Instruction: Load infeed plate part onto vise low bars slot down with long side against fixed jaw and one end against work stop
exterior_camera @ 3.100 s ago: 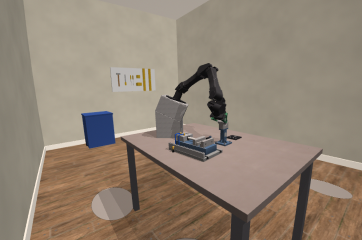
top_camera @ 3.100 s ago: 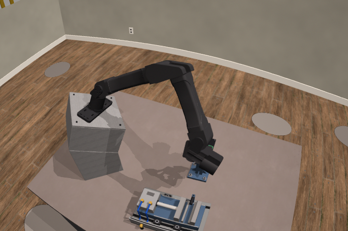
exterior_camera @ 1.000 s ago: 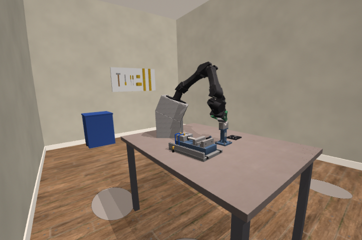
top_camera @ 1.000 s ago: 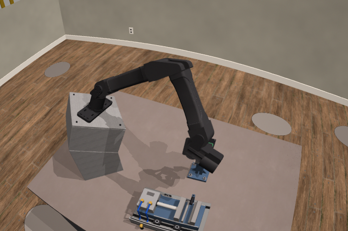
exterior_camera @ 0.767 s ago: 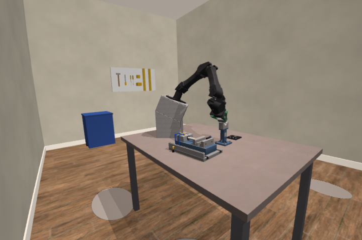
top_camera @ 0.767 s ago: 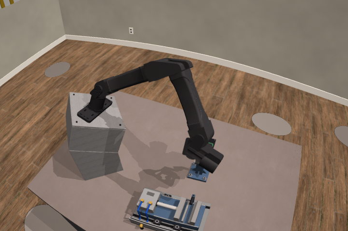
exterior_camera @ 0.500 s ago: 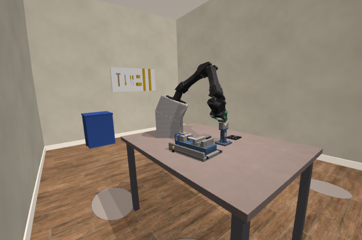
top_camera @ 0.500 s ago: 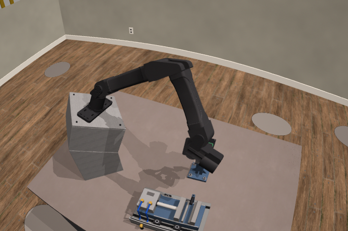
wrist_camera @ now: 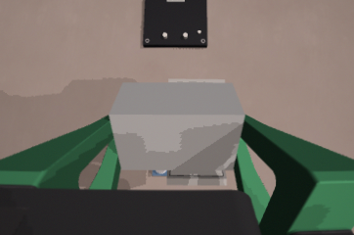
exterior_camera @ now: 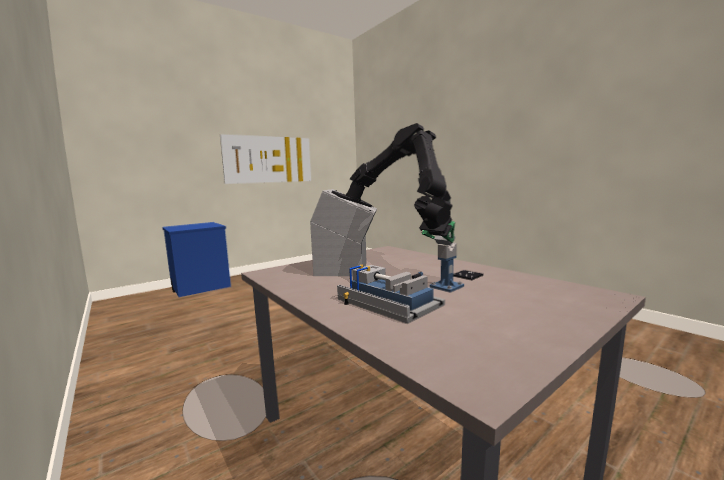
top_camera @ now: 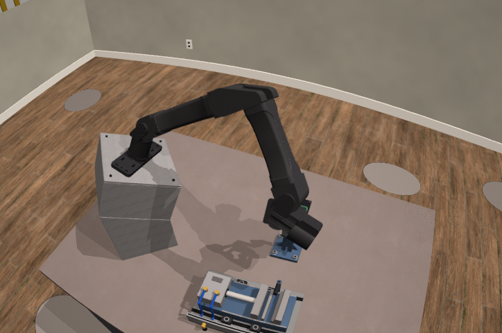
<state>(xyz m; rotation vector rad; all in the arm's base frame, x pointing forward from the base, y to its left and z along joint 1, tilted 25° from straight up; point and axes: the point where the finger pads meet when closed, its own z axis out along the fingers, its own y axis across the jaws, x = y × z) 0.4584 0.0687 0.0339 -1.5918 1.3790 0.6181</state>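
Note:
My gripper (wrist_camera: 177,117) (exterior_camera: 443,235) is shut on the part (wrist_camera: 177,142), a grey block held between the green fingers. The two faces seen in the wrist view are plain; its slot is not visible. The part is at the V-block (exterior_camera: 446,253) on its blue post; whether it touches the V-block is too small to tell. In the top view the arm hides fingers and part. The vise (top_camera: 240,304) (exterior_camera: 421,297) stands open. Its fixed jaw (top_camera: 281,306) (exterior_camera: 414,285) is away from the rod; the moving jaw (top_camera: 258,302) is on it. The work stop (top_camera: 277,287) shows between them.
The black infeed plate (exterior_camera: 468,275) (wrist_camera: 175,24) lies on the table beyond the V-block post, with no block on the portion in view. The post's blue base (top_camera: 285,253) (exterior_camera: 447,286) stands close to the vise. The grey arm pedestal (top_camera: 136,200) (exterior_camera: 337,243) is farther back.

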